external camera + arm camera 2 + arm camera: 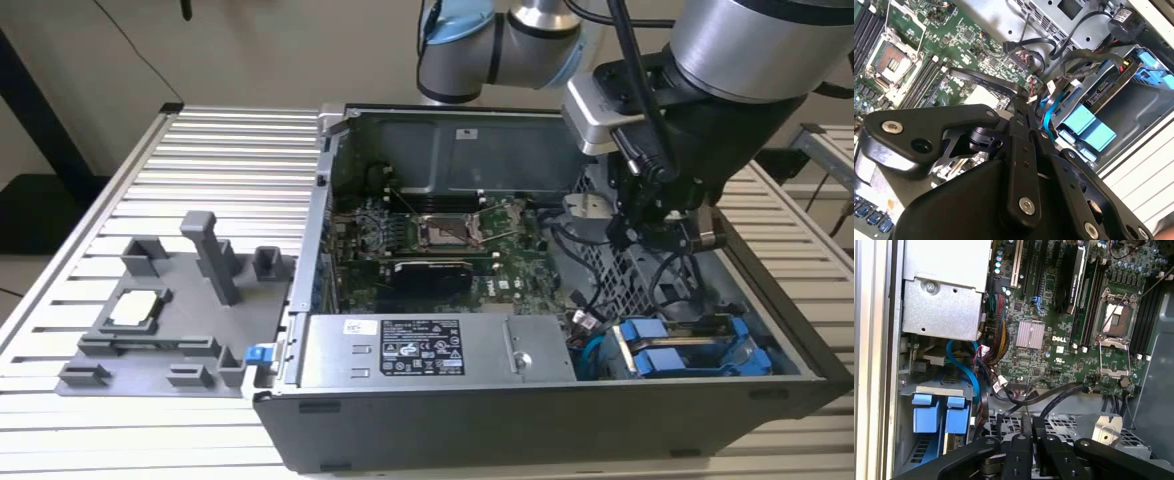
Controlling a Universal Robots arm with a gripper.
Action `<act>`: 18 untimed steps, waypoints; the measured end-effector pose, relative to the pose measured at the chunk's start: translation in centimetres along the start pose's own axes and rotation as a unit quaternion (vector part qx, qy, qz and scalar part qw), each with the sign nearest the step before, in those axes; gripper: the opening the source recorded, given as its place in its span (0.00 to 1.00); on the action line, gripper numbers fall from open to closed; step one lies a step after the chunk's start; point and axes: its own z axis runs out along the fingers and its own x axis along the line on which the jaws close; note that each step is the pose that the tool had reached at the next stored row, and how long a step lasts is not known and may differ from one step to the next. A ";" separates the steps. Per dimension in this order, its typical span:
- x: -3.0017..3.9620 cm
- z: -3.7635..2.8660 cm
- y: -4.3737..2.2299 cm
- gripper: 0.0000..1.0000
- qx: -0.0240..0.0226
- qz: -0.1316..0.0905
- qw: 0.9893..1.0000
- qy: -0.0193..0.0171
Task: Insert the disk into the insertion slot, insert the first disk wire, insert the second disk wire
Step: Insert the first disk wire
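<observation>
**Exterior view.** An open grey sheet-metal computer case [534, 420] lies on the slatted aluminium worktop [214, 140]. The flat silver-grey disk in its bright blue plastic carrier [681, 352] sits in the insertion slot [731, 338]. This is at the case's near corner on the exterior view's right, beside the grey power-supply box [441, 350]. The disk's long axis runs along the near case wall, with the blue tab end facing the power-supply box. The black tool [630, 228] hangs over the case interior, apart from the disk.

**Second wrist view.** The tool [1021, 102] has its fingers pressed together, apparently pinching the end of 1 flat black wire [984, 80]. The disk [1104, 90] lies near.

**First wrist view.** The wire [1059, 395] loops to the tool [1028, 422].

**Procedure.** The step in hand is judged to be wire 1. Square the plug to the disk's port, press straight along the long axis, and keep slack clear of neighbouring cables.
</observation>
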 end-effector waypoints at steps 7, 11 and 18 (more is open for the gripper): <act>-0.05 -0.52 -0.43 0.29 -0.007 0.002 1.000 -0.002; 0.07 -0.16 -0.77 0.35 -0.010 0.000 1.000 -0.004; 0.20 0.24 -1.11 0.33 -0.015 -0.001 1.000 -0.006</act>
